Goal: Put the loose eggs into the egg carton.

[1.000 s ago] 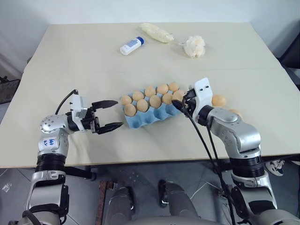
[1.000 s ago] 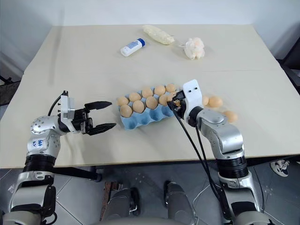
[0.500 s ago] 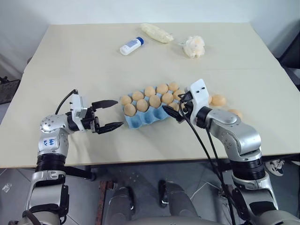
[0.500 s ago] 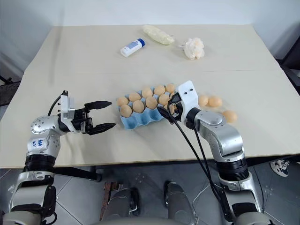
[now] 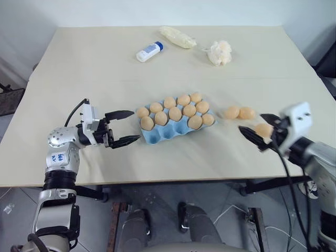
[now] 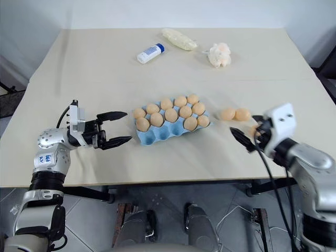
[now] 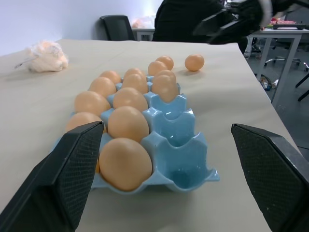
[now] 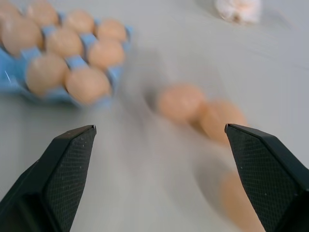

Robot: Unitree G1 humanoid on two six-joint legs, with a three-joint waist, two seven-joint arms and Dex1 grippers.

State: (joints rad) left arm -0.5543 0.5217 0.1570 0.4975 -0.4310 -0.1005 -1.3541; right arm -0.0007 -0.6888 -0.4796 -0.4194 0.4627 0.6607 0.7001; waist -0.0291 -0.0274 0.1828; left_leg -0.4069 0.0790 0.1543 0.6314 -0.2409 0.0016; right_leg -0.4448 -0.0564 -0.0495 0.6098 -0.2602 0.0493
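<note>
**In the carton, one more egg — three left to fetch**

In the middle of the table sits the egg carton (image 5: 176, 126), blue, with its two far rows full of eggs. Its near row of cups has only two eggs in it, at the right end. A moment ago my right claw (image 5: 257, 134) was pressed up against the carton's right end, closed on an egg. Now that claw is wide open and holds nothing, and it has swung away to about 3 o'clock from the carton. So I think that egg went into its cup.

The loose eggs (image 5: 239, 112) lie at 3 o'clock from the carton: two touching each other, and a third (image 5: 263, 129) nearer to me, right by my open right fingers. That one looks like my next pick.

My left claw (image 5: 123, 127) waits at 9 o'clock, just beside the carton, open and not touching anything.

Far off at 12 o'clock are a white bottle (image 5: 149, 51), a fluffy clump (image 5: 220, 52) and a pale bag (image 5: 177, 37).
</note>
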